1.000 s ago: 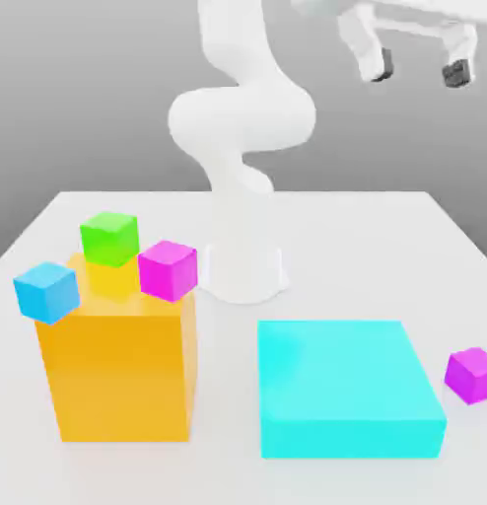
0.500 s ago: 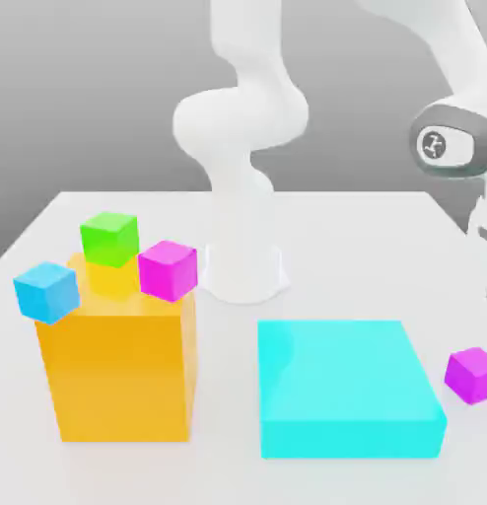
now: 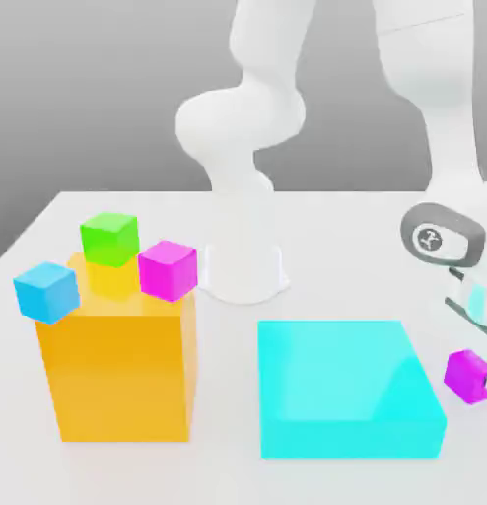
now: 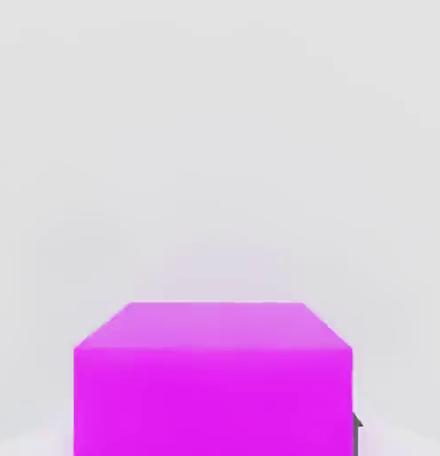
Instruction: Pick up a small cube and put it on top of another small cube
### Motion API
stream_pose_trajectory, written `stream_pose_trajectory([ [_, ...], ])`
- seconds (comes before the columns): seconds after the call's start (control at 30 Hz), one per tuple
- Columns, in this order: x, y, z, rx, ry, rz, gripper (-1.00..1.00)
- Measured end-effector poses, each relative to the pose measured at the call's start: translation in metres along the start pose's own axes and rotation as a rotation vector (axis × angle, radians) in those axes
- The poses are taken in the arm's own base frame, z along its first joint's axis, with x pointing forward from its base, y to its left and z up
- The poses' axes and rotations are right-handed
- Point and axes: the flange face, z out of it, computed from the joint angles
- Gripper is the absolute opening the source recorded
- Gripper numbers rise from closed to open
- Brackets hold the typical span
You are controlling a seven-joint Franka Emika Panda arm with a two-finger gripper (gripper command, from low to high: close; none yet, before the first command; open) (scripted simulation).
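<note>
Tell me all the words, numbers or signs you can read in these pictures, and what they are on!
There are no words or numbers to read.
One sign: a small white emblem in a dark round cap on the arm's wrist, a logo without letters I can make out.
The small cube, the cyan block and the orange block are all plain.

Your white arm rises from its base at the far middle, arches overhead and drops down at the exterior view's right, wrist bent low, the gripper [image 3: 476,380] still open at the small cube [image 3: 464,373].
</note>
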Motion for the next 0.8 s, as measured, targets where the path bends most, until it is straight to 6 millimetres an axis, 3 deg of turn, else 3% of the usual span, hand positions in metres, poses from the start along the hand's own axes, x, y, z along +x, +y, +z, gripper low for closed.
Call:
stream_pose_trajectory([
  [0.13,-0.001,0.0,-0.044,0.0,0.0,0.001,-1.0],
  [0.23,-0.015,0.04,-0.082,-0.001,0.001,0.087,-1.0],
  [0.3,-0.036,0.082,-0.107,-0.001,0.002,0.183,-1.0],
  [0.37,-0.064,0.121,-0.132,-0.002,0.003,0.283,-1.0],
  [0.47,-0.096,0.15,-0.169,-0.003,0.004,0.368,-1.0],
  [0.57,-0.142,0.182,-0.203,-0.004,0.004,0.481,-1.0],
  [0.7,-0.215,0.213,-0.245,-0.003,0.003,0.645,-1.0],
  [0.8,-0.275,0.225,-0.273,-0.002,0.002,0.772,-1.0],
])
